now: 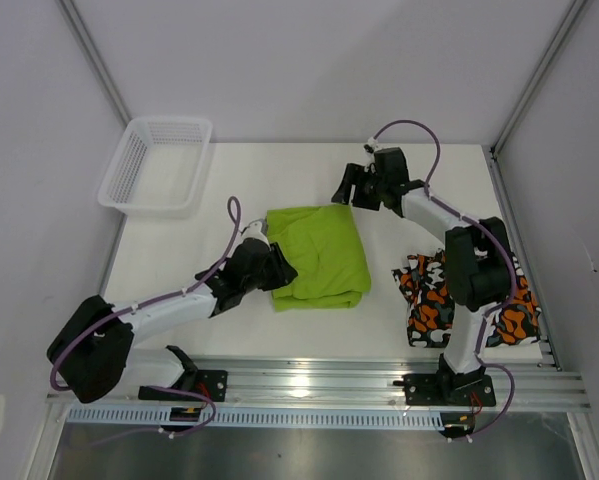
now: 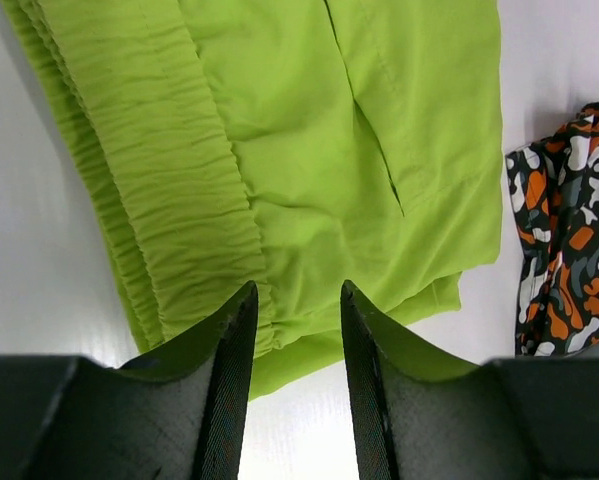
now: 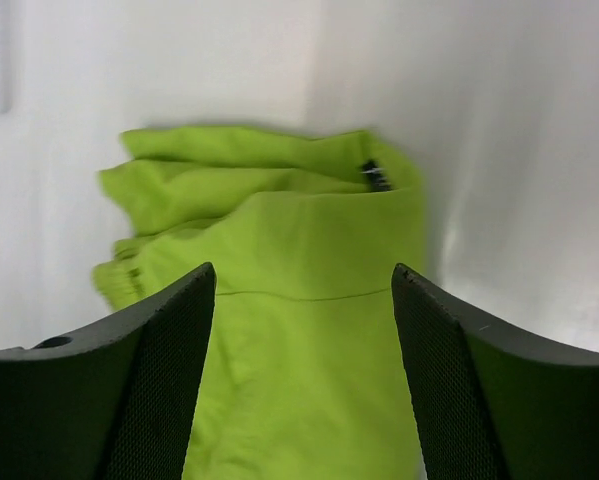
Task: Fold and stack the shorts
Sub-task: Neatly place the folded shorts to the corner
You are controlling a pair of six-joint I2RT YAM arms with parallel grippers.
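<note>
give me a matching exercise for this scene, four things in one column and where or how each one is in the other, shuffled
1 lime green shorts
2 camouflage shorts
3 white mesh basket
4 right gripper

a far left corner
b open, at the green shorts' far edge
c folded, in the middle
d near right side

Pairs: 1-c, 2-d, 3-a, 4-b

Matt, crinkly lime cloth shorts (image 1: 319,255); white plastic mesh basket (image 1: 167,121); smooth, glossy table (image 1: 279,170).
</note>
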